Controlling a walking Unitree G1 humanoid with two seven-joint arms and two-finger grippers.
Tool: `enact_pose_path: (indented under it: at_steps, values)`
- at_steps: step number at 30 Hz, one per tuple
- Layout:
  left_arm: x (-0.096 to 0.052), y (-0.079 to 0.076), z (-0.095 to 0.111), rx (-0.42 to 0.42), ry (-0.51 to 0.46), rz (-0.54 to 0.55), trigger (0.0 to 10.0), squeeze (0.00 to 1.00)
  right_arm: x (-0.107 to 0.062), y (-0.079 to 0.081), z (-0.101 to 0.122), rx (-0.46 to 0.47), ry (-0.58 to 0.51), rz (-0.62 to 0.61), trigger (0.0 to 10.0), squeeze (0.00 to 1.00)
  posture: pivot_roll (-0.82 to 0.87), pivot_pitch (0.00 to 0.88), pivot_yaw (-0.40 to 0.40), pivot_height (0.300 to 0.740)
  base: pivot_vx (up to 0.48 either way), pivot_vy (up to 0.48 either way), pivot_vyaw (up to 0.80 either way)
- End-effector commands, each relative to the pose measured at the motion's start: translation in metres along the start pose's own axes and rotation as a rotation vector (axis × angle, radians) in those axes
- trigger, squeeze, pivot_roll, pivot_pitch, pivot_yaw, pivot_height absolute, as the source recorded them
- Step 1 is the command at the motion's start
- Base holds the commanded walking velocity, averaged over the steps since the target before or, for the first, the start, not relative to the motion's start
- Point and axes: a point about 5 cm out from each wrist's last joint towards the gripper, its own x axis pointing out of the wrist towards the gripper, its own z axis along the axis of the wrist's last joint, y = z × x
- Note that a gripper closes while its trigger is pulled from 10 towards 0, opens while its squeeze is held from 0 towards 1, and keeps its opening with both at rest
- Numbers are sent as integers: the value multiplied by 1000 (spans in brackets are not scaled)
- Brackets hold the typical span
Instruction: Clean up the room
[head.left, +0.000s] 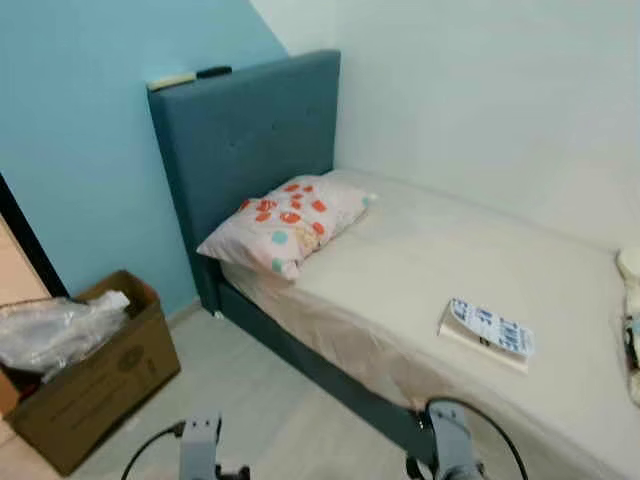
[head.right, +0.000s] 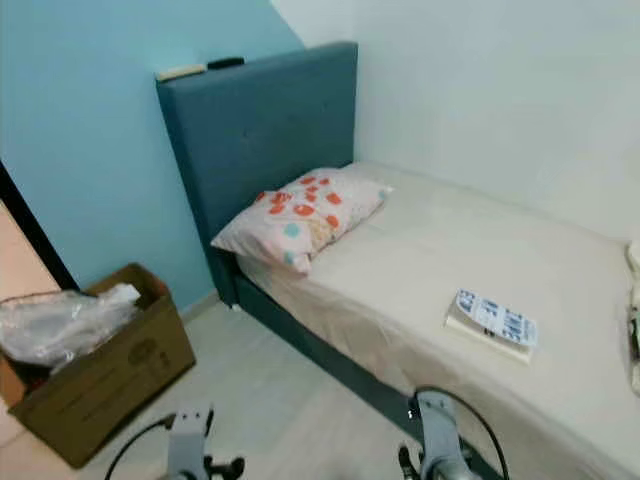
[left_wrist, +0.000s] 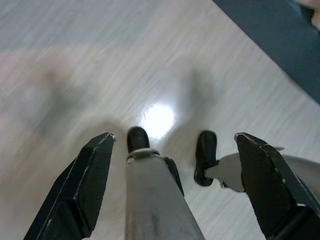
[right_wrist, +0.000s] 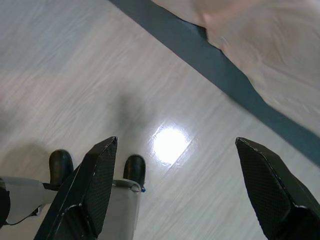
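Your book (head.left: 487, 332) lies near bed (head.left: 420, 260) front edge, pillow (head.left: 287, 222) at headboard end. Left gripper (left_wrist: 175, 150) and right gripper (right_wrist: 175, 160) hang over floor (right_wrist: 75, 75), jaws open, well apart from book.

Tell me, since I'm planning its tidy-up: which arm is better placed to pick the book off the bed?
Right, probably. The blue-and-white book lies on the cream mattress on the robot's right, just beyond the right gripper, which hangs open over the floor beside the bed frame. The left gripper hangs farther away.
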Motion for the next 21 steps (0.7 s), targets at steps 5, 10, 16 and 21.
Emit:
enact_pose_path:
  at_steps: [5,10,16,21]
  values:
    - [0,-1,3,9,-7,-14,10000,0,-1,-4,-5,25,17,-17,10000,0,55,0,-33,723,311,0,-756]
    - [0,-2,3,10,-8,-19,10000,0,-1,-5,-5,28,13,-20,10000,0,53,0,-28,723,337,0,-756]
    - [0,-1,3,13,-8,-21,10000,0,-1,-5,-2,49,-14,-21,10000,0,51,0,-22,723,341,0,-344]
    - [0,-1,3,13,-7,-22,10000,0,-1,-5,-1,55,-21,-14,10000,0,50,0,-22,723,341,0,0]
